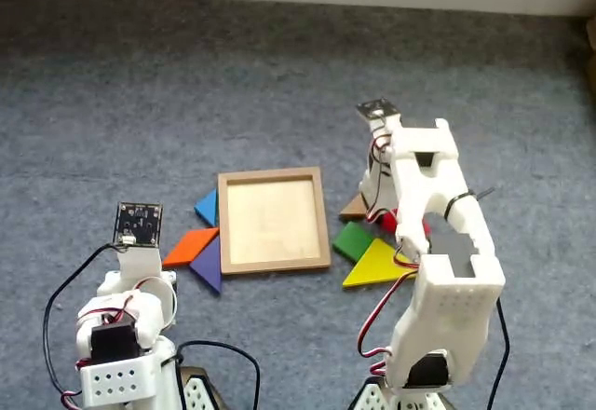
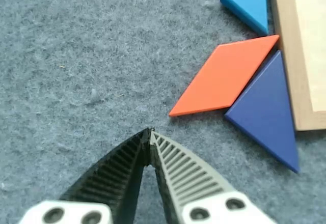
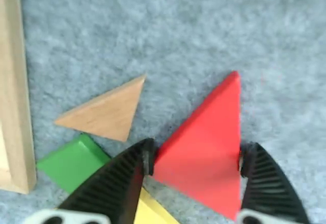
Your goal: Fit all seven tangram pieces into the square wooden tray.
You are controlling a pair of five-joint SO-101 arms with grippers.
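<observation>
Right claw [image 3: 196, 159] spread astride the red triangle [image 3: 206, 142], left claw [image 2: 149, 136] closed, empty, over grey carpet [image 2: 76, 56]

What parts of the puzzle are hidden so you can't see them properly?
Red triangle: high view, mostly behind the right arm.
Tan triangle: high view, partly behind that arm.
Yellow triangle: right wrist view, cut by the picture edge, partly under the left pincer.
Wooden tray: left wrist view, runs off the edge.
</observation>
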